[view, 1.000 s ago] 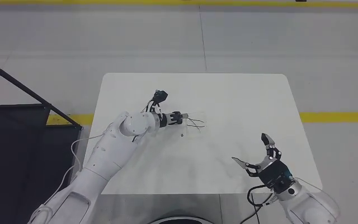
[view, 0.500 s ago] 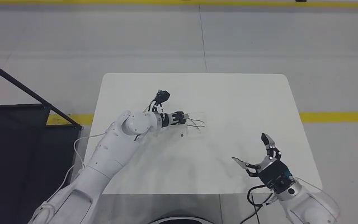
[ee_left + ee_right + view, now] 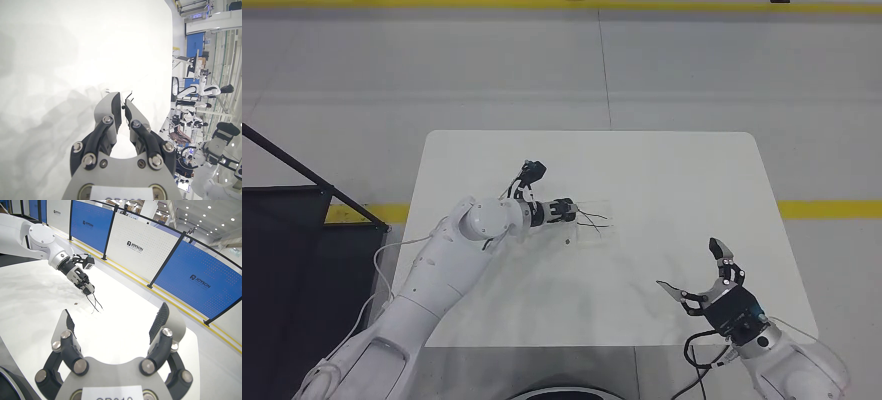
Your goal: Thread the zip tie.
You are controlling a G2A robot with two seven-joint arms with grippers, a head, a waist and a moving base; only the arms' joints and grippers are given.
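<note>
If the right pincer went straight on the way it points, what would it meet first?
The way over the bare table looks free ahead of the right pincer. Farther on, roughly in line, hang the loose ends of the zip tie, held by the left pincer. Depth is unclear.

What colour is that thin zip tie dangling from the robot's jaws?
The zip tie is black, clearest in the right wrist view.

Thin black zip tie [image 3: 98, 303] — pinched in the left gripper [image 3: 88, 292]
Two slim black strands splay out from between the nearly closed fingertips and slant down toward the white table [image 3: 37, 306], over its middle part — whether their ends touch the surface cannot be told. A short hooked end [image 3: 129, 95] pokes past the fingertips.
</note>
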